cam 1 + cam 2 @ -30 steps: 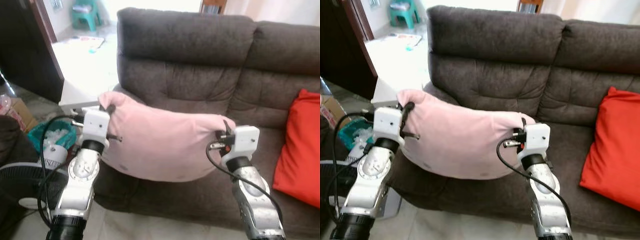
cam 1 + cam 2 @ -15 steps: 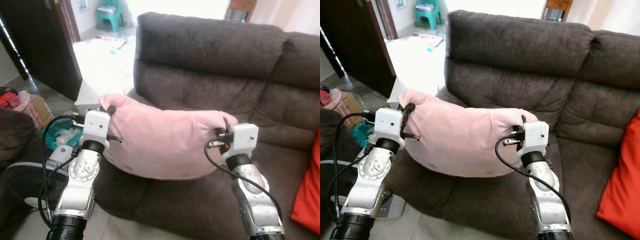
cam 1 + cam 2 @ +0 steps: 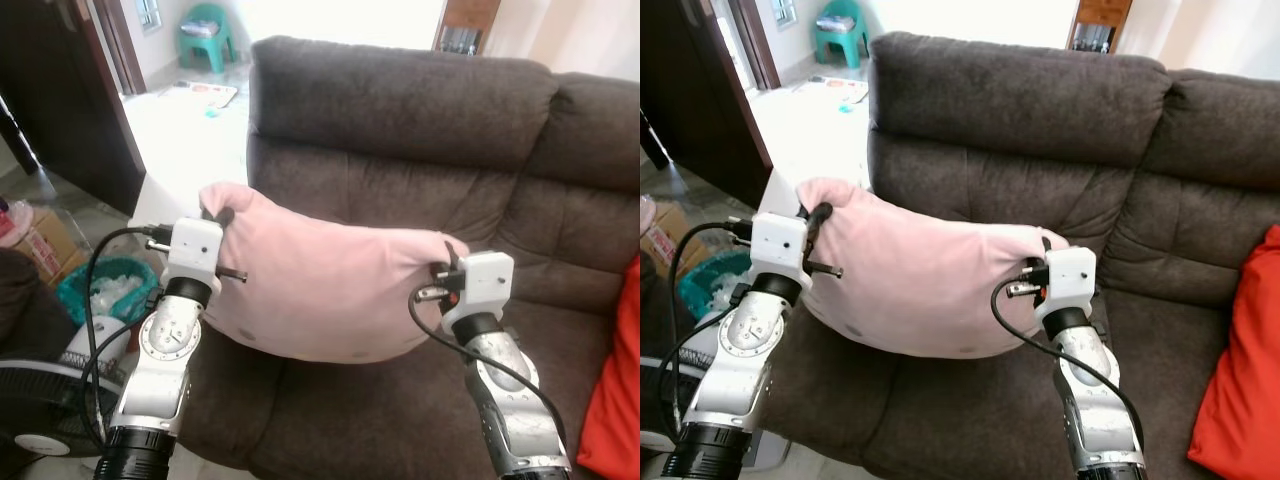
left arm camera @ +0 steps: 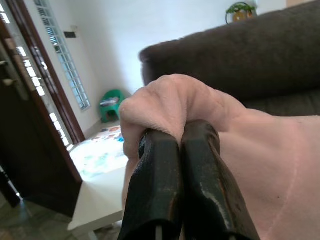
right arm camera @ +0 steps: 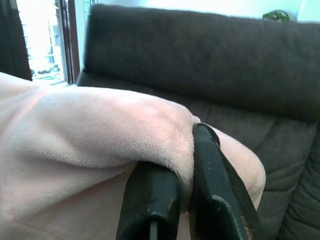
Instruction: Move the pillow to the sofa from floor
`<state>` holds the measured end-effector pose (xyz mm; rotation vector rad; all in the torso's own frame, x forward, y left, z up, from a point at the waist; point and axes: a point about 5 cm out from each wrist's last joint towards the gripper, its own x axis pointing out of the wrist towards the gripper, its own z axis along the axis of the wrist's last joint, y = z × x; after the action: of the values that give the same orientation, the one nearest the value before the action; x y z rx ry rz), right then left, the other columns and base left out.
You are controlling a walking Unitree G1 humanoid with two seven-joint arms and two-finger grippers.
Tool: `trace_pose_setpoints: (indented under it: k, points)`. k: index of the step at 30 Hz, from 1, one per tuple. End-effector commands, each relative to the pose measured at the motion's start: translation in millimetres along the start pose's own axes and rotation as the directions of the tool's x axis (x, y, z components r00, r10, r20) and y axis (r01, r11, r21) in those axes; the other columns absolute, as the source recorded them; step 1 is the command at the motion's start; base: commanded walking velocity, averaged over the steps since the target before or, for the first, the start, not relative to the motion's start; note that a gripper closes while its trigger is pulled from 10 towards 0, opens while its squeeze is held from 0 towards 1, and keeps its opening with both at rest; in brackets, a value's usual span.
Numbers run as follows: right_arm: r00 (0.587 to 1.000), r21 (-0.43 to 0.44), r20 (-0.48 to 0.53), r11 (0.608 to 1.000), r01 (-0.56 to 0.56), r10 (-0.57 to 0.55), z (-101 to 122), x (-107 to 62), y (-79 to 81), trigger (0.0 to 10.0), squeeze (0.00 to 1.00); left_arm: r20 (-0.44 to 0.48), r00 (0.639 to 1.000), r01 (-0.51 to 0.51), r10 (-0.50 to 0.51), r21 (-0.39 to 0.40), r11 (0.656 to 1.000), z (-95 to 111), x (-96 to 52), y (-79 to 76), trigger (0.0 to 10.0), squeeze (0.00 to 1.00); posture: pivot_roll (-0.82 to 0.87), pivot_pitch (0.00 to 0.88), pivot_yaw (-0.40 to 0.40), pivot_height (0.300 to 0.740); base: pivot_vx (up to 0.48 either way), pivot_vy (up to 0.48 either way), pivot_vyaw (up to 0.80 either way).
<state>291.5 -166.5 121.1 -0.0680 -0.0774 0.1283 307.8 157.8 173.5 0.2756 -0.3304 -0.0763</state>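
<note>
A pale pink pillow [image 3: 325,285] hangs in the air between my two arms, over the left seat of the dark brown sofa [image 3: 400,110]. My left gripper [image 3: 219,216] is shut on the pillow's upper left corner, and in the left wrist view its fingers [image 4: 200,170] pinch a fold of pink fabric [image 4: 175,100]. My right gripper [image 3: 449,260] is shut on the pillow's right corner. Its fingers [image 5: 212,185] squeeze the plush edge [image 5: 100,125] in the right wrist view. The pillow's belly sags just above the seat cushion [image 3: 380,410].
A red cushion [image 3: 612,395] leans at the sofa's right end. Left of the sofa stand a fan [image 3: 45,400], a teal bin [image 3: 105,285], a cardboard box [image 3: 35,245] and a white low table [image 3: 155,200]. A dark door [image 3: 60,90] opens onto a bright room with a green stool [image 3: 205,35].
The whole picture has shifted, so the camera has moved: the sofa sits more to the right and the red cushion has slid toward the right edge. Both grips on the pillow are unchanged.
</note>
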Motion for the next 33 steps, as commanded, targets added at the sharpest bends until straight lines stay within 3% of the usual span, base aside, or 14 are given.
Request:
trace_pose_setpoints:
  k: [1, 7, 10, 13, 14, 15, 18, 19, 20, 22, 25, 27, 29, 33]
  points:
    - [0.998, -0.015, 0.054, 1.000, 0.008, -0.007, 11.8, 1.2, -4.0, 10.0, 0.00, 0.052, 0.998, 0.025, -0.024, -0.020, 0.999, 10.9, 3.4, -6.2, 10.0, 0.00, 0.08, 0.017, -0.026, 0.740, 0.311, 0.000, 0.00]
    - [0.999, -0.022, 0.050, 1.000, 0.002, -0.001, 12.6, 2.3, -4.0, 10.0, 0.00, 0.041, 0.988, 0.154, -0.149, -0.174, 0.973, 11.2, 1.4, -18.5, 10.0, 0.00, 0.08, 0.020, -0.028, 0.740, 0.094, 0.000, 0.00]
    - [0.999, -0.039, 0.041, 0.999, -0.001, 0.002, 13.8, 4.6, -5.7, 10.0, 0.00, 0.019, 0.964, 0.258, -0.265, -0.307, 0.916, 13.3, 1.7, -26.2, 10.0, 0.00, 0.08, 0.021, -0.030, 0.740, 0.000, 0.000, 0.00]
    - [0.999, -0.048, 0.039, 0.999, 0.000, 0.002, 14.2, 5.7, -7.1, 10.0, 0.00, 0.029, 0.949, 0.301, -0.314, -0.385, 0.873, 16.8, 2.0, -29.0, 10.0, 0.00, 0.08, 0.020, -0.030, 0.740, 0.000, 0.000, 0.00]
    - [0.999, -0.048, 0.041, 0.999, 0.001, 0.001, 14.8, 6.3, -7.9, 10.0, 0.00, 0.032, 0.931, 0.342, -0.363, -0.420, 0.840, 19.0, 1.4, -31.5, 10.0, 0.00, 0.09, 0.020, -0.031, 0.740, 0.000, 0.000, 0.00]
    - [0.999, -0.049, 0.042, 0.999, 0.004, -0.002, 15.8, 7.5, -9.3, 10.0, 0.00, 0.042, 0.890, 0.422, -0.455, -0.458, 0.783, 22.6, -1.8, -36.9, 10.0, 0.00, 0.09, 0.020, -0.032, 0.740, 0.000, 0.000, 0.00]
    - [0.999, -0.064, 0.039, 0.998, 0.014, -0.011, 17.0, 9.8, -11.6, 10.0, 0.00, 0.061, 0.814, 0.530, -0.577, -0.485, 0.696, 27.6, -10.6, -44.6, 10.0, 0.00, 0.09, 0.021, -0.033, 0.740, 0.000, 0.000, 0.00]
    - [0.999, -0.064, 0.039, 0.998, 0.014, -0.011, 17.0, 9.8, -11.6, 10.0, 0.00, 0.061, 0.814, 0.530, -0.577, -0.485, 0.696, 27.6, -10.6, -44.6, 10.0, 0.00, 0.09, 0.021, -0.033, 0.740, 0.000, 0.000, 0.00]
    - [0.999, -0.081, 0.030, 0.996, 0.041, -0.039, 17.0, 11.3, -15.4, 10.0, 0.00, 0.073, 0.790, 0.553, -0.609, -0.515, 0.655, 30.7, -13.9, -46.9, 10.0, 0.00, 0.09, 0.021, -0.033, 0.740, 0.000, 0.000, 0.00]
    - [0.998, -0.082, 0.026, 0.995, 0.060, -0.058, 17.1, 12.2, -18.0, 10.0, 0.00, 0.081, 0.776, 0.565, -0.626, -0.533, 0.630, 32.7, -15.7, -48.2, 10.0, 0.00, 0.09, 0.021, -0.033, 0.740, 0.000, 0.000, 0.00]
    - [0.999, -0.095, 0.023, 0.994, 0.047, -0.045, 18.3, 13.9, -18.8, 10.0, 0.00, 0.087, 0.721, 0.613, -0.688, -0.543, 0.574, 35.0, -22.2, -53.4, 10.0, 0.00, 0.09, 0.022, -0.035, 0.740, 0.000, 0.000, 0.00]
    - [1.000, -0.134, 0.003, 0.991, -0.008, 0.008, 16.9, 14.9, -15.0, 10.0, 0.00, 0.047, 0.646, 0.661, -0.762, -0.534, 0.527, 30.2, -33.5, -58.2, 10.0, 0.00, 0.09, 0.022, -0.035, 0.740, 0.000, 0.000, 0.00]
    - [0.999, -0.140, -0.011, 0.989, -0.044, 0.043, 14.9, 14.1, -11.9, 10.0, 0.00, 0.009, 0.599, 0.683, -0.800, -0.526, 0.506, 23.7, -42.5, -60.4, 10.0, 0.00, 0.09, 0.022, -0.035, 0.740, 0.000, 0.000, 0.00]
    - [0.999, -0.136, -0.031, 0.990, -0.044, 0.040, 10.7, 12.4, -11.7, 10.0, 0.00, -0.039, 0.591, 0.680, -0.806, -0.515, 0.522, 16.7, -45.8, -61.5, 10.0, 0.00, 0.09, 0.025, -0.036, 0.740, 0.000, 0.000, 0.00]
